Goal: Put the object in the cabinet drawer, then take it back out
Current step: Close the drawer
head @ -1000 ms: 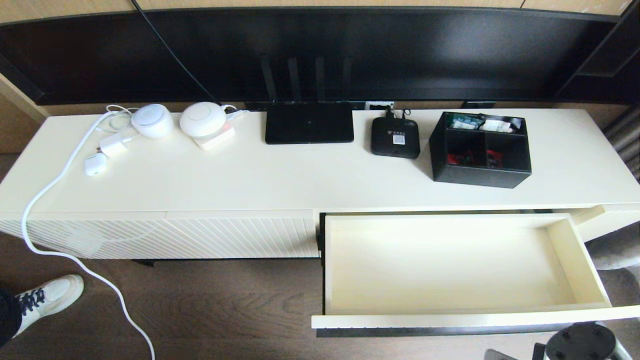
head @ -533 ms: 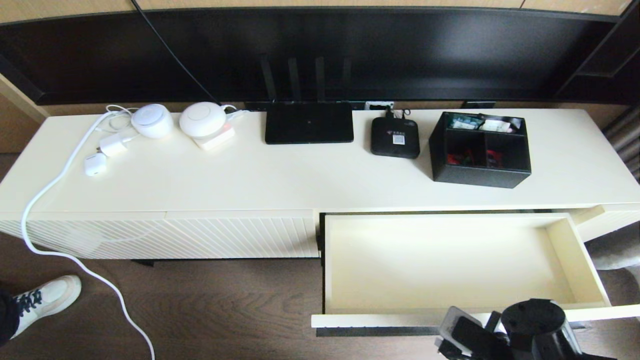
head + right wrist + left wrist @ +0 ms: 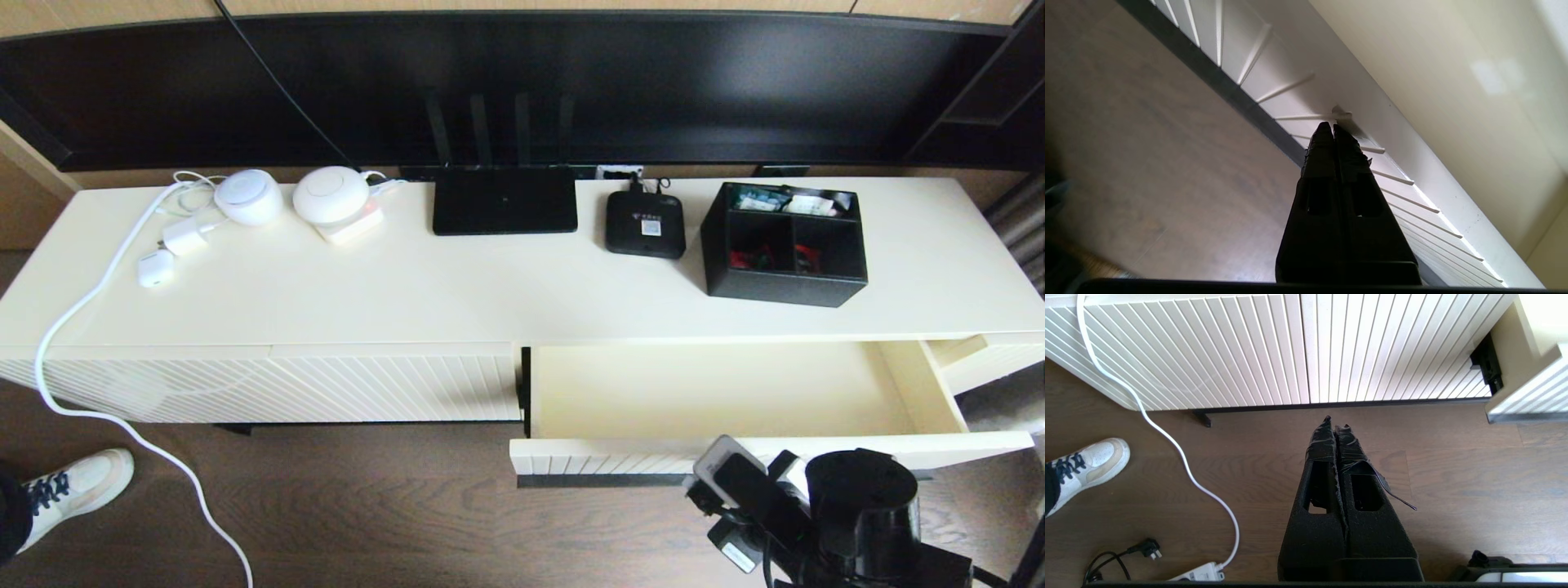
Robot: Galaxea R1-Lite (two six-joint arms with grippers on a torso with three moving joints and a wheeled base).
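The object (image 3: pixel 784 245), a black organizer box with red, white and teal items in its compartments, stands on the cabinet top at the right, untouched. Below it the cabinet drawer (image 3: pixel 718 388) is about half open and its cream interior holds nothing. My right arm (image 3: pixel 861 506) reaches up from the lower right. My right gripper (image 3: pixel 1329 126) is shut and holds nothing, with its tips against the drawer's ribbed front (image 3: pixel 1298 98), just above the dark strip along its bottom edge. My left gripper (image 3: pixel 1336 421) hangs shut and idle over the wood floor before the diagonal-ribbed panel (image 3: pixel 1208 355).
On the cabinet top lie a flat black router (image 3: pixel 504 200), a small black set-top box (image 3: pixel 645 224), two white round devices (image 3: pixel 331 194), chargers and a white cable (image 3: pixel 98 286) that trails to the floor. A person's white shoe (image 3: pixel 73 486) is at the lower left.
My right arm has moved further into view from the bottom right and the drawer has slid inward, from fully pulled out to about half open. The object has not moved.
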